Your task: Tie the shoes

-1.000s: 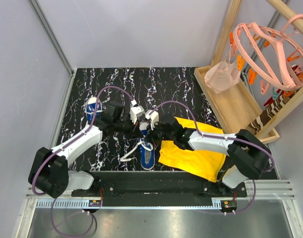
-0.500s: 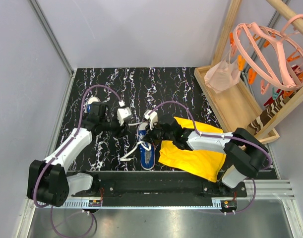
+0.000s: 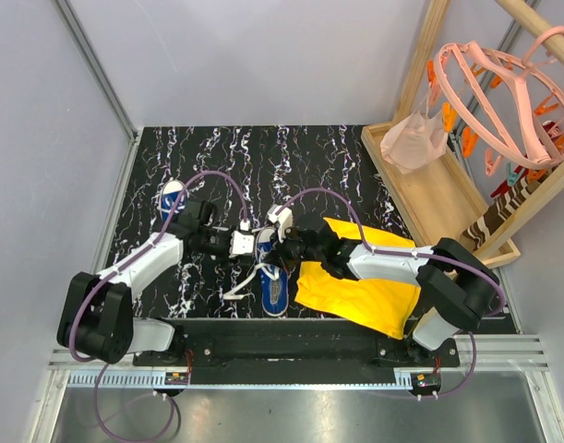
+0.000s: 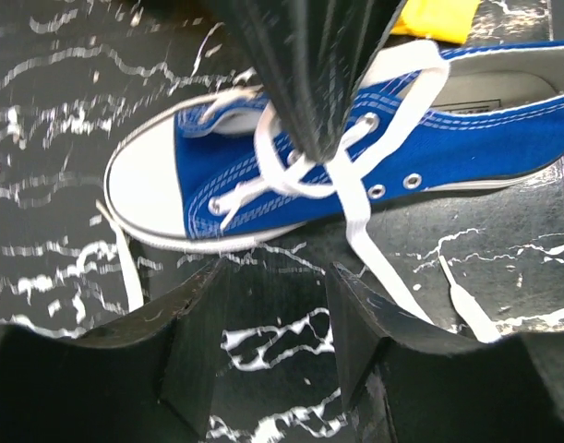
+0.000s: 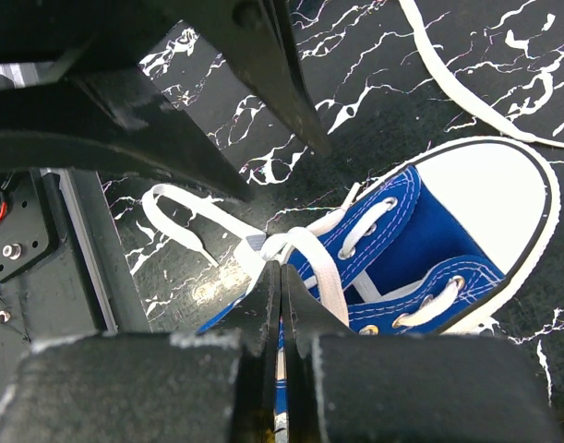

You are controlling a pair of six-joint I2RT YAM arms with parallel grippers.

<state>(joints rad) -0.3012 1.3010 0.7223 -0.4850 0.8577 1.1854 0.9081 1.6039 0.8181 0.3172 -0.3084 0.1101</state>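
Note:
One blue sneaker (image 3: pixel 275 291) with a white toe cap lies near the front middle, its white laces (image 3: pixel 237 293) trailing to the left. The second sneaker (image 3: pixel 173 196) lies at the far left, partly behind my left arm. My right gripper (image 3: pixel 271 245) is shut on a lace over the shoe's eyelets; its tips (image 5: pixel 282 269) pinch the lace loop (image 5: pixel 305 249). My left gripper (image 3: pixel 254 247) is open and empty, hovering just beside the shoe (image 4: pixel 291 175); its fingers (image 4: pixel 200 314) frame bare table. In the left wrist view, the right fingers (image 4: pixel 309 83) come down onto the lace crossing (image 4: pixel 330 171).
A yellow cloth (image 3: pixel 355 288) lies right of the shoe under my right arm. A wooden tray (image 3: pixel 438 189) and a pink clip hanger (image 3: pixel 503 101) stand at the right. A loose lace end (image 4: pixel 462 305) lies on the black marbled table (image 3: pixel 309 166).
My left arm swung out to the left, then came back right, so its open gripper is now close to the shoe. The right gripper has kept its hold over the shoe.

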